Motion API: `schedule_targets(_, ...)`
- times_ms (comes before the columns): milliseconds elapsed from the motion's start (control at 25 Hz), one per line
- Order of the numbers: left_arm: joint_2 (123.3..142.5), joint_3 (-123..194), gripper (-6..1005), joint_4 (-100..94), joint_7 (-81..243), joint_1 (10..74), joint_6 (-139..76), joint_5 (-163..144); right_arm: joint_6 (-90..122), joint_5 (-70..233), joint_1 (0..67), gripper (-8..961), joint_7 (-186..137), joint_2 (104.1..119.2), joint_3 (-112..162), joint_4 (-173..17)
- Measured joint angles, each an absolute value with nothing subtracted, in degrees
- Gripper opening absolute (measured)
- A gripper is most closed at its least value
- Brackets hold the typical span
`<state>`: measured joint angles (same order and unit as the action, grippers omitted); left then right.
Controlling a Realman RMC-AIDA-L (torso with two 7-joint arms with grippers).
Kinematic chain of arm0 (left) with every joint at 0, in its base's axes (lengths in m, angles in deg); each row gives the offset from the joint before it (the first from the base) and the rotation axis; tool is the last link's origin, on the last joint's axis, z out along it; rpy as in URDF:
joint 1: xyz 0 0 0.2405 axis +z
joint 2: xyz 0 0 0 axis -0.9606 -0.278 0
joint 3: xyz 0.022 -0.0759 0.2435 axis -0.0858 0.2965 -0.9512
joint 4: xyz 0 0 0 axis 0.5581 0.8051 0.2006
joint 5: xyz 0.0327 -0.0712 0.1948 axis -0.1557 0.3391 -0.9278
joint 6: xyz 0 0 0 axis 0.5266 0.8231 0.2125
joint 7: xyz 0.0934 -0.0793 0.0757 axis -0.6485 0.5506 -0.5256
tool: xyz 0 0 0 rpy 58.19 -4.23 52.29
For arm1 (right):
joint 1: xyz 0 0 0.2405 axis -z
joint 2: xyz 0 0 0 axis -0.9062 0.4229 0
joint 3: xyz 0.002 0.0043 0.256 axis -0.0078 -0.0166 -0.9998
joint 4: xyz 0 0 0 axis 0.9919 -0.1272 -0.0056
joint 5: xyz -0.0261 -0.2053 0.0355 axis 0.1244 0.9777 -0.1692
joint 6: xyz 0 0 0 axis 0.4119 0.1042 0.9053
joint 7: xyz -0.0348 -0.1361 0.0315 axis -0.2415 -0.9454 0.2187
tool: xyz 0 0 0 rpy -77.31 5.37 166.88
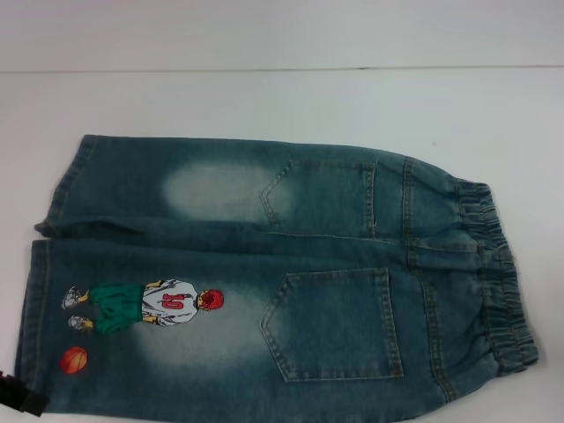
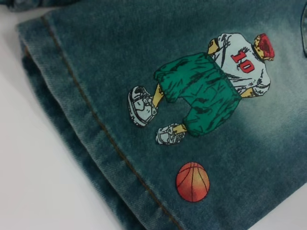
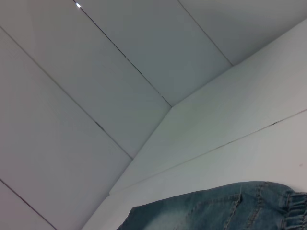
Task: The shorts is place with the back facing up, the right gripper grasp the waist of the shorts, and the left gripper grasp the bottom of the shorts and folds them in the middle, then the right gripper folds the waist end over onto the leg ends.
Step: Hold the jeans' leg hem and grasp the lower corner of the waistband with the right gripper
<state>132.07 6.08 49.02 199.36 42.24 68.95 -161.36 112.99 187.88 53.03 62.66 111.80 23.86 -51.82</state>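
Shorts [image 1: 264,273] lie flat, back up, on the white table [image 1: 282,97], waistband [image 1: 502,282] toward the robot's right, leg hems [image 1: 40,291] toward its left. Nothing is folded yet, so I judge the step in hand is the first grasps. Each claw should pinch both denim layers at the near edge, then lift evenly. Only a dark sliver of the left gripper [image 1: 19,398] shows beside the orange ball [image 1: 75,359]; whether its fingers are spread or closed cannot be told. The right gripper is out of sight

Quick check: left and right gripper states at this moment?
Left gripper: only a dark edge shows by the leg hem of the shorts; open or shut cannot be told.
Right gripper: not in view.
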Motion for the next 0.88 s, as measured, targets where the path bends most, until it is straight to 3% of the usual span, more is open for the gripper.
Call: schedule_targets(880,132.91,6.08,516,48.32,198.89,41.88,68.64,-161.01,112.99,187.88,52.94,849,62.64,111.80,24.01,-51.84)
